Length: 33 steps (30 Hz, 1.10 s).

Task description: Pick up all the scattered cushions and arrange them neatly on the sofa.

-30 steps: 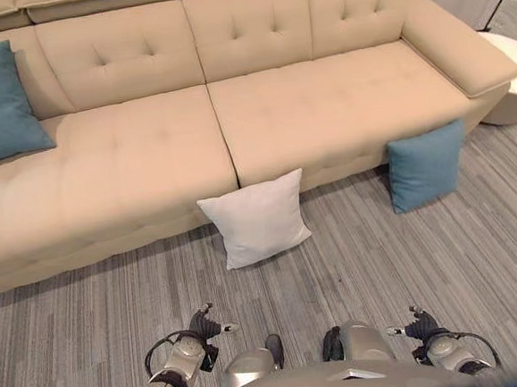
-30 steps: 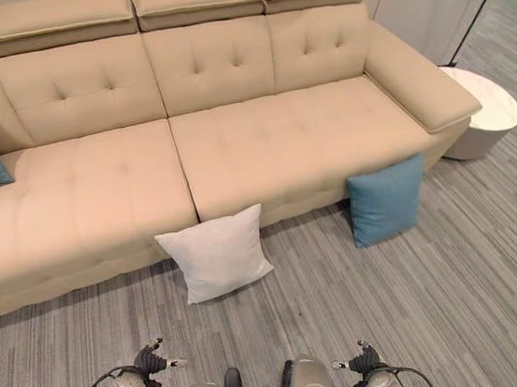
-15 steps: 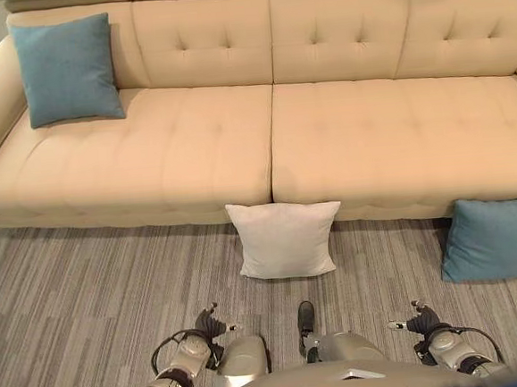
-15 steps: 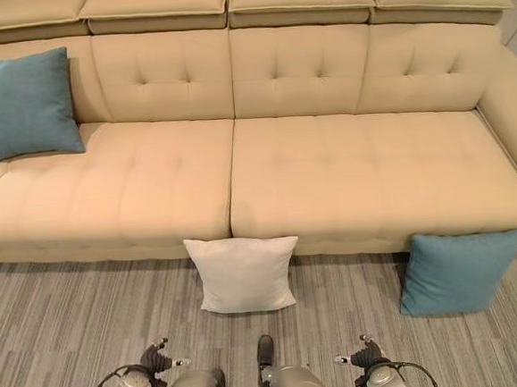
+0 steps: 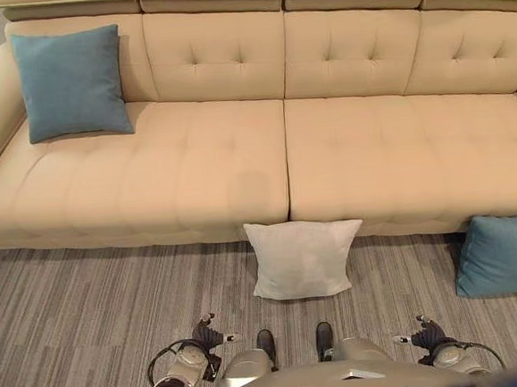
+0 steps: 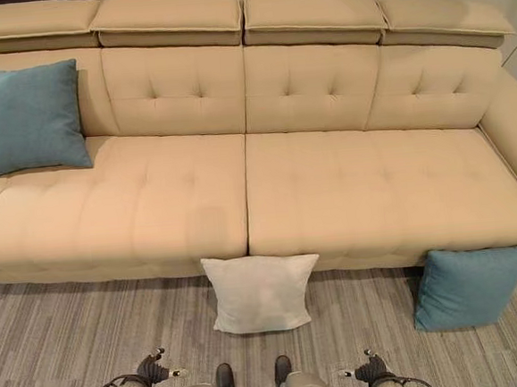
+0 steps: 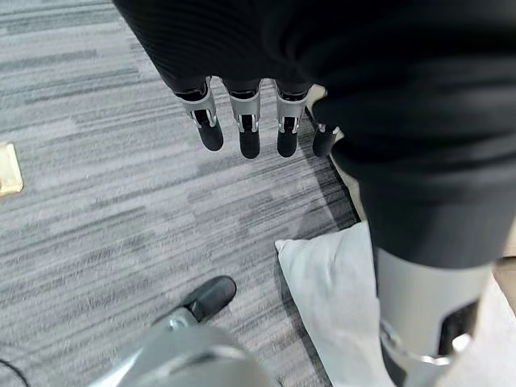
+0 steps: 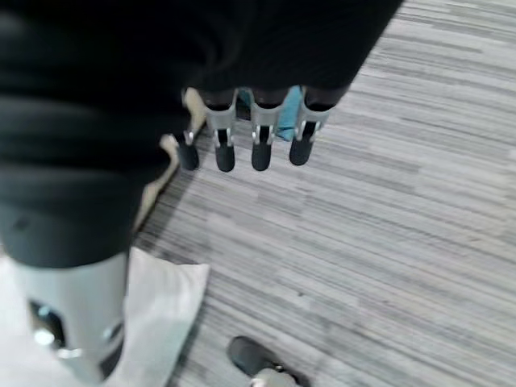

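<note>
View has swung square to sofa [image 5: 193, 163]; white cushion [image 5: 304, 258] against its front edge.

The left hand [image 7: 242, 121] and the right hand [image 8: 242, 137] hang low, fingers straight and holding nothing.

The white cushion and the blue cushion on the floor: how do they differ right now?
The white cushion leans against the sofa front near the seam between the two seat sections, straight ahead of the robot; the blue floor cushion leans against the front further toward the sofa's right end. One is off-white, the other teal blue. Both stand on the grey carpet, roughly square and similar in size, and neither is held by a hand.
</note>
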Tool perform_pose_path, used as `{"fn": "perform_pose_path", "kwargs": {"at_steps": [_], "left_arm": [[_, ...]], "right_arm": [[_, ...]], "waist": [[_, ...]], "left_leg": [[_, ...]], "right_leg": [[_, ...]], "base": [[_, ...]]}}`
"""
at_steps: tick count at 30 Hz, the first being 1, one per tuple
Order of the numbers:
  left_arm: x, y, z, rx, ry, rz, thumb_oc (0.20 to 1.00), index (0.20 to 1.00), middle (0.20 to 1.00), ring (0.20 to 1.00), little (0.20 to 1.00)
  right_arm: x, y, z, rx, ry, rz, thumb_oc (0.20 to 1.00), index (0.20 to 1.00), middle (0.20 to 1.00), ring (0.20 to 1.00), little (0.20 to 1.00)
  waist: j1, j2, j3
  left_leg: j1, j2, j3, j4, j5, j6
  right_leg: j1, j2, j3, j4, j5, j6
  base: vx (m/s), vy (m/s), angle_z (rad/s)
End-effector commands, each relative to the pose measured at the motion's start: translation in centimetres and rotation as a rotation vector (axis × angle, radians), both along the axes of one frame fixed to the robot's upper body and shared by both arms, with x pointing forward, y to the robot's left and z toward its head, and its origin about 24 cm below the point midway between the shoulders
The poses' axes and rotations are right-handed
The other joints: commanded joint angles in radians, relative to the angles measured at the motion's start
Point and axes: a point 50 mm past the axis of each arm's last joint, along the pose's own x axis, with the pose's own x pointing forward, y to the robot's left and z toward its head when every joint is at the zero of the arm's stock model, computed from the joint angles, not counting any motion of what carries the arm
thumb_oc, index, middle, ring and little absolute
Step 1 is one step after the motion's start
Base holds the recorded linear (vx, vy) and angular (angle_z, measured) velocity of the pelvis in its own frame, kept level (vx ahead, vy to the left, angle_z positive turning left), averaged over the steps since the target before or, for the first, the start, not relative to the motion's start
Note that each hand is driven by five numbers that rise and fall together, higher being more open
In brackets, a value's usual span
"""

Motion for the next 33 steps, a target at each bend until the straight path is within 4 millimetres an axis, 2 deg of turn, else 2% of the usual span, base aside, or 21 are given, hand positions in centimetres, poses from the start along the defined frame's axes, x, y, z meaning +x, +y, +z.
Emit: {"fn": "perform_pose_path", "kwargs": {"at_steps": [1, 2, 3, 7, 8, 14, 15, 19, 21, 23, 25, 28, 32, 33], "left_arm": [[1.0, 0.5, 0.5, 0.014, -0.042, 0.033, 1.000, 1.000, 1.000, 1.000, 1.000], [1.2, 0.8, 0.6, 0.020, -0.053, 0.041, 1.000, 1.000, 1.000, 1.000, 1.000], [1.2, 1.0, 0.6, 0.022, -0.053, 0.046, 1.000, 1.000, 1.000, 1.000, 1.000], [0.7, 1.1, 0.5, 0.020, -0.039, 0.060, 1.000, 1.000, 1.000, 1.000, 1.000], [0.2, 1.2, 0.3, 0.026, -0.023, 0.058, 1.000, 1.000, 1.000, 1.000, 1.000], [-0.1, 0.7, 0.0, 0.020, -0.005, 0.050, 1.000, 1.000, 1.000, 1.000, 1.000], [0.2, 0.0, 0.0, 0.004, -0.009, 0.023, 1.000, 1.000, 1.000, 1.000, 1.000], [1.5, -1.0, 0.2, -0.019, -0.041, -0.006, 1.000, 1.000, 1.000, 1.000, 1.000], [1.7, -1.1, 0.3, -0.025, -0.050, -0.005, 1.000, 1.000, 1.000, 1.000, 1.000], [1.9, -1.1, 0.4, -0.017, -0.055, -0.001, 1.000, 1.000, 1.000, 1.000, 1.000], [1.7, -1.0, 0.3, -0.017, -0.050, 0.012, 1.000, 1.000, 1.000, 1.000, 1.000], [1.2, -0.7, 0.2, -0.011, -0.035, 0.020, 1.000, 1.000, 1.000, 1.000, 1.000], [1.6, -0.2, 0.4, -0.001, -0.047, 0.027, 1.000, 1.000, 1.000, 1.000, 1.000], [1.9, 0.1, 0.7, 0.004, -0.067, 0.039, 1.000, 1.000, 1.000, 1.000, 1.000]], "right_arm": [[1.0, -0.1, 0.2, -0.011, -0.007, 0.031, 1.000, 1.000, 1.000, 1.000, 1.000], [1.4, 0.1, 0.4, -0.012, -0.020, 0.042, 1.000, 1.000, 1.000, 1.000, 1.000], [1.6, 0.1, 0.4, -0.013, -0.027, 0.045, 1.000, 1.000, 1.000, 1.000, 1.000], [1.7, -0.2, 0.5, -0.024, -0.030, 0.048, 1.000, 1.000, 1.000, 1.000, 1.000], [1.7, -0.4, 0.6, -0.033, -0.030, 0.045, 1.000, 1.000, 1.000, 1.000, 1.000], [1.3, -0.6, 0.5, -0.034, -0.024, 0.027, 1.000, 1.000, 1.000, 1.000, 1.000], [0.9, -0.9, 0.5, -0.033, -0.021, 0.001, 1.000, 1.000, 1.000, 1.000, 1.000], [0.9, -1.6, 0.7, -0.044, -0.029, -0.026, 1.000, 1.000, 1.000, 1.000, 1.000], [0.8, -1.8, 0.7, -0.050, -0.025, -0.029, 1.000, 1.000, 1.000, 1.000, 1.000], [0.7, -2.1, 0.8, -0.063, -0.019, -0.029, 1.000, 1.000, 1.000, 1.000, 1.000], [0.8, -2.1, 0.8, -0.062, -0.019, -0.029, 1.000, 1.000, 1.000, 1.000, 1.000], [0.6, -1.7, 0.6, -0.054, -0.010, -0.017, 1.000, 1.000, 1.000, 1.000, 1.000], [0.7, -0.9, 0.4, -0.042, 0.000, 0.010, 1.000, 1.000, 1.000, 1.000, 1.000], [1.2, -0.8, 0.5, -0.040, -0.014, 0.020, 1.000, 1.000, 1.000, 1.000, 1.000]], "waist": [[0.007, -0.020, 0.005], [0.003, -0.011, 0.020], [0.004, -0.009, 0.020], [0.010, -0.005, 0.012], [0.003, -0.010, 0.009], [-0.003, -0.016, -0.002], [-0.017, -0.016, 0.002], [-0.027, -0.023, 0.029], [-0.022, -0.022, 0.034], [-0.007, -0.018, 0.037], [-0.002, -0.016, 0.036], [0.001, -0.022, 0.029], [0.014, -0.036, 0.022], [0.021, -0.043, 0.020]], "left_leg": [[-0.054, -0.009, -0.070, 0.122, -0.131, -0.002], [-0.048, -0.010, -0.075, 0.109, -0.125, 0.005], [-0.041, -0.012, -0.076, 0.099, -0.125, 0.006], [-0.014, -0.013, -0.074, 0.065, -0.127, 0.002], [-0.007, -0.019, -0.088, 0.058, -0.128, -0.005], [-0.011, 0.001, -0.094, 0.059, -0.121, -0.040], [-0.033, 0.019, -0.095, 0.105, -0.125, -0.066], [-0.126, 0.027, -0.099, 0.273, -0.118, -0.096], [-0.151, 0.029, -0.104, 0.264, -0.116, -0.092], [-0.202, 0.040, -0.126, 0.189, -0.057, -0.098], [-0.201, 0.044, -0.145, 0.167, -0.046, -0.102], [-0.191, 0.039, -0.140, 0.168, -0.052, -0.099], [-0.177, 0.026, -0.117, 0.171, -0.082, -0.076], [-0.183, 0.017, -0.098, 0.188, -0.108, -0.057]], "right_leg": [[-0.021, -0.027, 0.012, 0.120, -0.004, 0.104], [-0.066, -0.029, 0.012, 0.181, 0.016, 0.115], [-0.076, -0.031, 0.004, 0.184, 0.015, 0.116], [-0.070, -0.051, -0.049, 0.095, 0.017, 0.100], [-0.076, -0.042, -0.032, 0.009, 0.036, 0.100], [-0.019, -0.023, -0.027, -0.065, 0.035, 0.081], [0.000, -0.009, -0.030, -0.077, 0.016, 0.060], [0.026, -0.011, -0.046, -0.092, -0.001, 0.031], [0.042, -0.011, -0.045, -0.101, -0.010, 0.028], [0.060, -0.002, -0.045, -0.106, -0.028, 0.031], [0.071, 0.003, -0.038, -0.106, -0.045, 0.032], [0.079, -0.005, -0.028, -0.103, -0.045, 0.035], [0.074, -0.032, -0.010, -0.086, -0.043, 0.057], [0.056, -0.052, 0.002, -0.064, -0.038, 0.078]], "base": [[-0.03, 0.150, -0.33], [-0.03, 0.126, -0.24], [0.00, 0.069, -0.20], [0.07, -0.051, -0.24], [0.10, -0.171, -0.34], [0.08, -0.190, 0.10], [0.07, -0.277, 0.28], [0.01, -0.140, 0.48], [0.10, -0.002, 0.16], [0.18, 0.060, 0.10], [0.11, 0.057, 0.04], [0.16, 0.130, -0.25], [0.12, 0.178, -0.33], [0.09, 0.252, -0.34]]}}
